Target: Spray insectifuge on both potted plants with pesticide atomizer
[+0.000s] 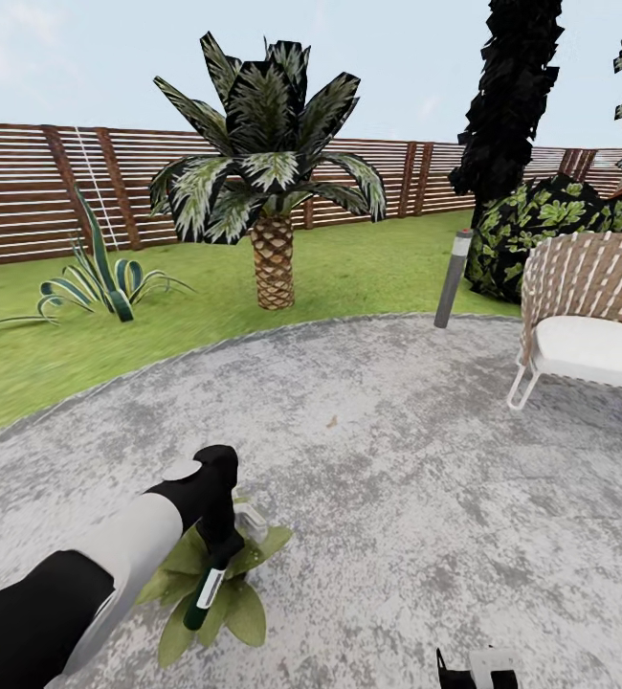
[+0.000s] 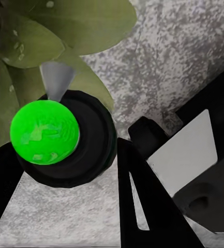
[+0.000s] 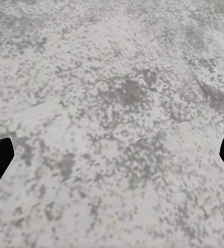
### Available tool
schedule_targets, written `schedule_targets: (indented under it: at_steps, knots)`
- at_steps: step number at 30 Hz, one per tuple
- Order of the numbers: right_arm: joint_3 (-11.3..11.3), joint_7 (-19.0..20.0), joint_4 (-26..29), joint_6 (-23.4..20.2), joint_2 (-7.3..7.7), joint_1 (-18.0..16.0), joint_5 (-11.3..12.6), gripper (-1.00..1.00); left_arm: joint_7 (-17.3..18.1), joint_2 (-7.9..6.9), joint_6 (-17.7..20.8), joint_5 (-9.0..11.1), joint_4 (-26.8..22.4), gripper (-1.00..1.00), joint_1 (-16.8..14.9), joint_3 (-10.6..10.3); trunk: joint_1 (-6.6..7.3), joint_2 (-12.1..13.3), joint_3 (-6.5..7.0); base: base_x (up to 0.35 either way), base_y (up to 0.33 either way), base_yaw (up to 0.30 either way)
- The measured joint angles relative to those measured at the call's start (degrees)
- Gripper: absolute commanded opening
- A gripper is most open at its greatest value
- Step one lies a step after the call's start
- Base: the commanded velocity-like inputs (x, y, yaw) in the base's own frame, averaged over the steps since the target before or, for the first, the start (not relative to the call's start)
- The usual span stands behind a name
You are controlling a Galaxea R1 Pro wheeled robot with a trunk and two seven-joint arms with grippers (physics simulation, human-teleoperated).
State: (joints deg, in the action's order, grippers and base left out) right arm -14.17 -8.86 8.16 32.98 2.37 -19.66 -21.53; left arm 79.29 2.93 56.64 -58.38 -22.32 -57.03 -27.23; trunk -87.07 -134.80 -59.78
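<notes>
Left pincer [image 1: 217,555] clamped, pointing down; right pincer [image 3: 112,155] spread wide.

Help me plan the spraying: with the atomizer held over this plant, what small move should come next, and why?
Probably hold position and spray. The left claw holds the pesticide atomizer right above the potted plant, whose leaves lie just beyond the bottle in the left wrist view.

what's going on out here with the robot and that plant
The robot's left pincer holds the pesticide atomizer, a dark green spray bottle, right over a potted plant on the grey patio. In the left wrist view the bottle's bright green end sits between the fingers, with leaves just beyond. The right pincer is open above bare concrete, holding nothing.
</notes>
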Motion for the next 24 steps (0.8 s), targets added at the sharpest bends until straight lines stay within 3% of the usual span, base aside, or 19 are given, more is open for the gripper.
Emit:
schedule_targets:
  at_steps: [3,5,11,24]
  knots:
    - [0.0,0.0,0.0,0.0,-0.01,0.0,0.0,1.00,0.0,0.19,0.0,-2.4,0.1,-1.00,0.0,0.0,0.00,0.0,0.00,0.002,0.000,0.000]
    - [0.0,0.0,0.0,0.0,-0.04,0.0,0.0,1.00,0.5,0.21,0.0,-2.9,0.1,-1.00,0.1,0.1,0.00,0.0,0.00,0.000,0.000,0.000]
    - [0.0,0.0,0.0,0.0,-0.03,0.0,0.0,1.00,3.0,-0.05,-0.1,-3.2,0.1,-1.00,0.7,-0.2,0.00,0.0,0.00,0.000,0.000,0.000]
    - [0.0,0.0,0.0,0.0,-0.03,0.0,0.0,1.00,3.1,0.03,-0.1,-3.3,0.1,-1.00,1.1,0.1,0.01,0.0,0.00,0.014,0.000,0.000]
